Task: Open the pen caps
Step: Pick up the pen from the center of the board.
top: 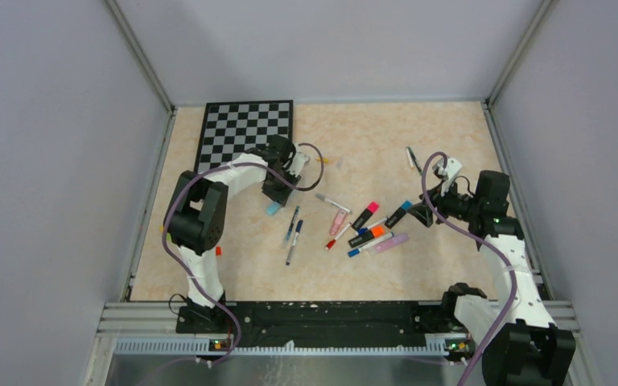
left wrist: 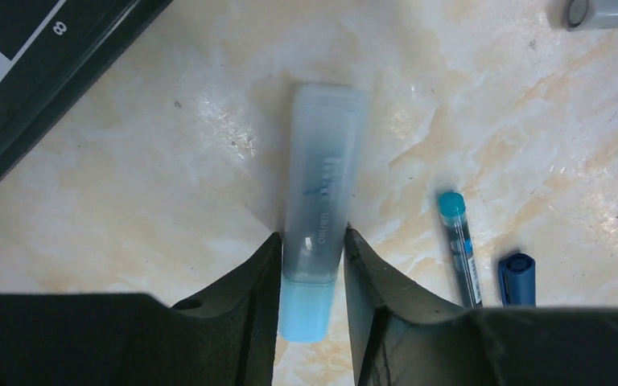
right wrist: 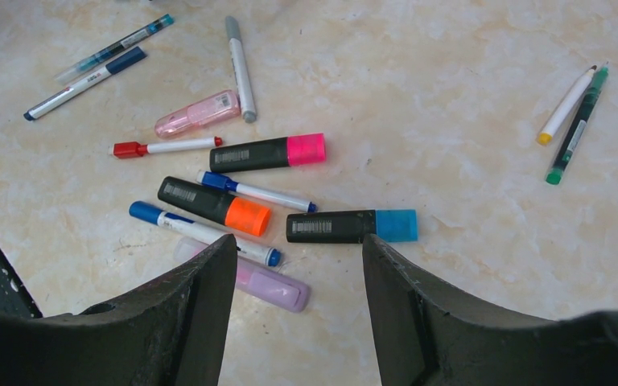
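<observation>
While the left gripper (left wrist: 311, 241) clamps a pale-blue highlighter (left wrist: 322, 161) near its blue end, that pen lies flat on the table (left wrist: 169, 201) close to the checkerboard (left wrist: 16, 88); the right gripper (right wrist: 298, 241) hangs above the table with jaws apart and nothing between them; just beyond its fingers the pink cap (right wrist: 306, 149), orange cap (right wrist: 248, 217) and blue cap (right wrist: 396, 225) sit on their black markers (right wrist: 249, 156), all closed.
</observation>
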You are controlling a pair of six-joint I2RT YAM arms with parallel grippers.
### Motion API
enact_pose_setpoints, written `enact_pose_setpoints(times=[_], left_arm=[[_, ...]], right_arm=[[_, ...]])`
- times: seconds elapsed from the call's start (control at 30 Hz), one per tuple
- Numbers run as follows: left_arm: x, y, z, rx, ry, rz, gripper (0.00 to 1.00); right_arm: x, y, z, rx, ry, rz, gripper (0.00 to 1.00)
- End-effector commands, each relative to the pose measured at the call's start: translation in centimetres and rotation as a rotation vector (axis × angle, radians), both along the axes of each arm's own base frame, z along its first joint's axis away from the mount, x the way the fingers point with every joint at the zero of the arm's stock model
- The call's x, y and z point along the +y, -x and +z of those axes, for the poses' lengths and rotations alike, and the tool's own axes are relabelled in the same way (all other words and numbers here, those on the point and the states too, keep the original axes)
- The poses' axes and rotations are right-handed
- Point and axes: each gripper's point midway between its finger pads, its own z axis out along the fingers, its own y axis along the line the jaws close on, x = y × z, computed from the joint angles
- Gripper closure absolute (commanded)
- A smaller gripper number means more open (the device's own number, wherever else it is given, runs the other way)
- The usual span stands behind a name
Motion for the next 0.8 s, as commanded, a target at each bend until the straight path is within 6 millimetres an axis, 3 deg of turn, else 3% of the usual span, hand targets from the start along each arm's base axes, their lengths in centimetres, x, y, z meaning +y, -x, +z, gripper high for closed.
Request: enact_pose_setpoints(times=[0.0, 0.17, 0.4, 0.57, 0.77], left_arm=[[-0.3, 0.5, -0.3, 0.021, 0.028, 0.005, 0.64], [-1.2, 0.2, -0.1, 0.015, 0.073, 0.001, 0.66], [-1.5, -0.1, 1.1, -0.034, 0.111, 0.029, 0.89], [-2.7, -0.6, 4.8, -0.145, 0.22, 0.025, 0.95], [-6.6, 1.9, 10.1, -0.18, 0.513, -0.066, 0.98]], right_arm=[[-0.1, -0.4, 2.0, -0.073, 0.004, 0.015, 0.42], [-0.1, -0.4, 2.0, -0.077, 0.006, 0.015, 0.42], [-0.1, -0.4, 1.9, -0.075, 0.006, 0.016, 0.42], [0.0, -0.3, 1.6, -0.066, 0.002, 0.025, 0.42], [1.0, 0.7, 1.9, -0.076, -0.026, 0.102, 0.42]])
